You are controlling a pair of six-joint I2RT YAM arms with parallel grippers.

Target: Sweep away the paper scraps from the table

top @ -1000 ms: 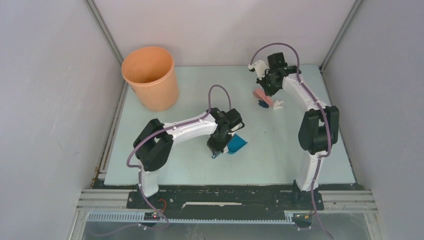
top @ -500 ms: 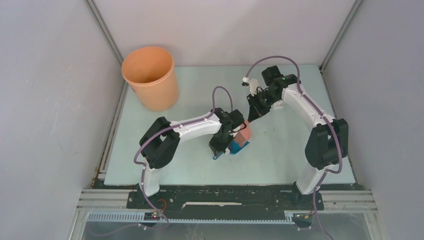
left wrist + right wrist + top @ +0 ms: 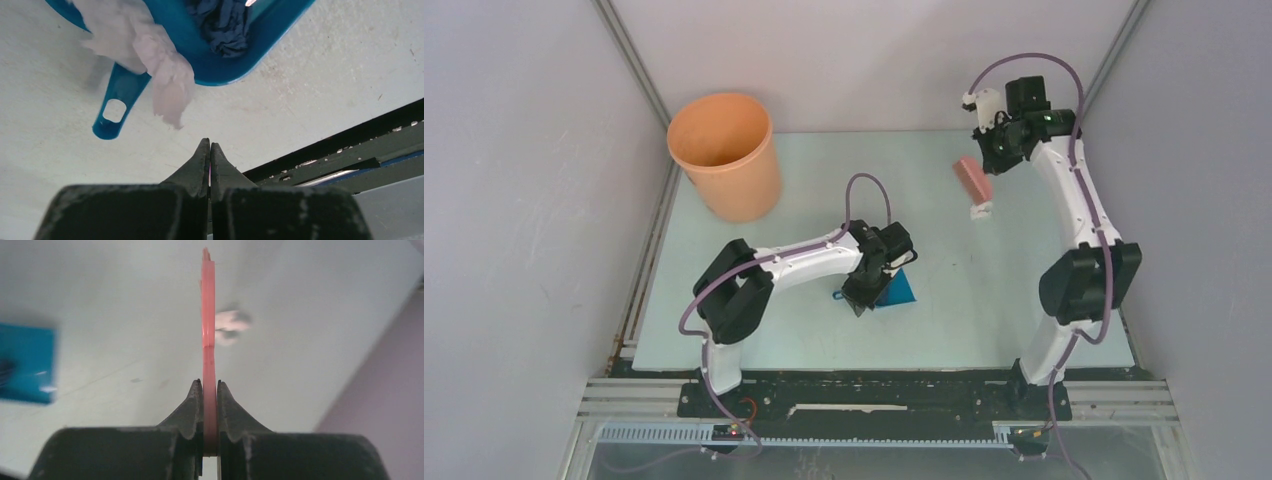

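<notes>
**Two scraps at the dustpan, one loose by the brush**

We see a crumpled dark blue scrap inside the blue dustpan. A pale, blurred scrap shows across the pan's near rim by the handle. Both sit just beyond the left gripper, whose jaws are pressed together on nothing. A white scrap lies on the table just past the pink brush, which the right gripper clamps edge-on.

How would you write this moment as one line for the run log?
left gripper: shut, empty, near blue dustpan | right gripper: shut on pink brush | dark blue scrap: in dustpan | white scrap: loose on table
</notes>
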